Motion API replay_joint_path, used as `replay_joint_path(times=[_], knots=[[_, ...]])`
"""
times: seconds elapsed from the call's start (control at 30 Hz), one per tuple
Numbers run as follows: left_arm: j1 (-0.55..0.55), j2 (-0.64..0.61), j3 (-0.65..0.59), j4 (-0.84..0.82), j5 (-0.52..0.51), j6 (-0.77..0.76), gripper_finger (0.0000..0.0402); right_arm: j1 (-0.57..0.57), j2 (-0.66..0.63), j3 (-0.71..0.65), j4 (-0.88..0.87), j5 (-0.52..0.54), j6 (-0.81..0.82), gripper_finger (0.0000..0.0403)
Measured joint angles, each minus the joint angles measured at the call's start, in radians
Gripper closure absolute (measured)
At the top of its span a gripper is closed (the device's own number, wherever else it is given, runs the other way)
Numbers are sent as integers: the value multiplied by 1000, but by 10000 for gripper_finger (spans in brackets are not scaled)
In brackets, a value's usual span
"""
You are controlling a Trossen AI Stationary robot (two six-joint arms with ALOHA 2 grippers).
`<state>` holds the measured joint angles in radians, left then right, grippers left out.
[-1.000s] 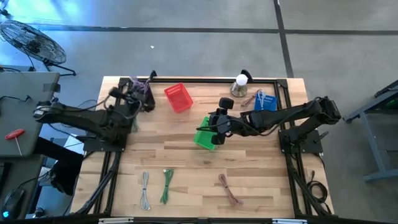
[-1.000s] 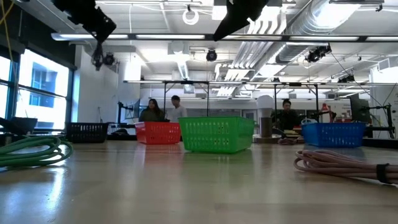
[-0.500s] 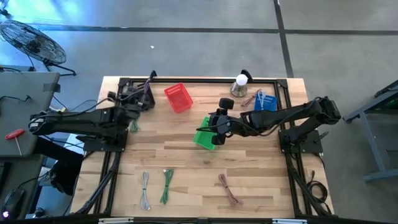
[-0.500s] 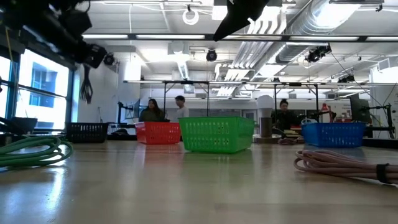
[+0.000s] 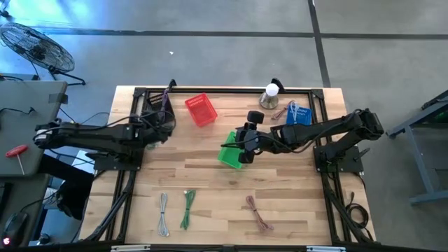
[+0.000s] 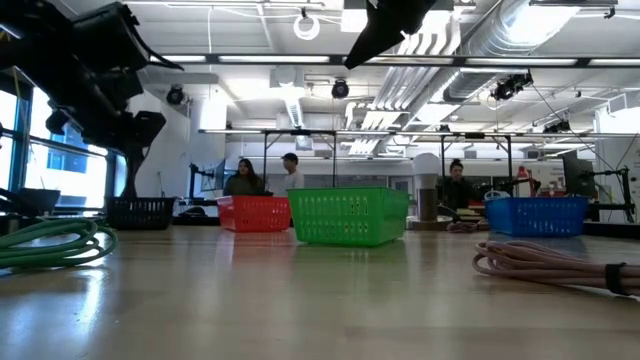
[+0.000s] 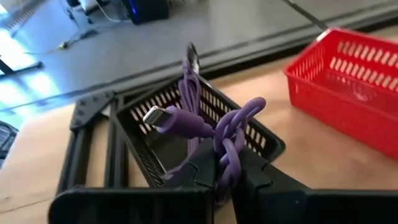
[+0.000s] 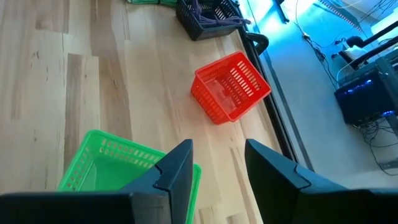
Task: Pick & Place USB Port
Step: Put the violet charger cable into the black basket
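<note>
My left gripper [image 7: 225, 163] is shut on a coiled purple USB cable [image 7: 231, 127] with a white-tipped plug [image 7: 154, 116]. It hovers at the near side of the black basket [image 7: 261, 138] at the table's far left [image 5: 159, 105]. My right gripper [image 8: 217, 144] stands open above the green basket [image 8: 102, 163], mid-table [image 5: 229, 152], holding nothing. In the low view my left arm [image 6: 95, 75] shows at the upper left, over the black basket [image 6: 140, 212]. My left gripper pinches several strands of the purple cable's coil [image 7: 225, 167] between its two fingers. The fingers slant downward from the table's left. The loops and the plug stick out past the fingertips, over the black basket; whether the cable touches the basket I cannot tell.
A red basket [image 5: 201, 110] stands right of the black one, and a blue basket [image 5: 299, 114] with a white-topped metal object [image 5: 270, 94] stands far right. Grey [image 5: 164, 213], green [image 5: 187, 208] and pink [image 5: 258, 213] cables lie near the front edge.
My left gripper has come down from high above the table toward the black basket, rolling its wrist as it sank. It has stayed shut on the purple cable, which has come down with it.
</note>
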<state>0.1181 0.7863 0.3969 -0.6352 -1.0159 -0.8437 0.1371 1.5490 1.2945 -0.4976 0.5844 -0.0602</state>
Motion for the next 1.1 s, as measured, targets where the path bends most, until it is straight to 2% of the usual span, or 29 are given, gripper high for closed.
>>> replay_joint_path(times=[0.2,0.47,0.6,0.83,0.97,1.1], knots=[[0,8,8,-8,30,-2,389,0,0,0,-1,-54,8,265],[0,3,147,-131,36,34,389,0,0,0,-5,-58,8,265],[0,3,196,-200,-31,85,389,0,0,0,-6,-58,6,265],[0,4,200,-213,-145,183,389,0,0,0,-7,-57,3,265],[0,4,175,-213,-215,212,389,0,0,0,-7,-57,8,265],[0,4,114,-199,-231,211,389,0,0,0,-7,-57,10,265]])
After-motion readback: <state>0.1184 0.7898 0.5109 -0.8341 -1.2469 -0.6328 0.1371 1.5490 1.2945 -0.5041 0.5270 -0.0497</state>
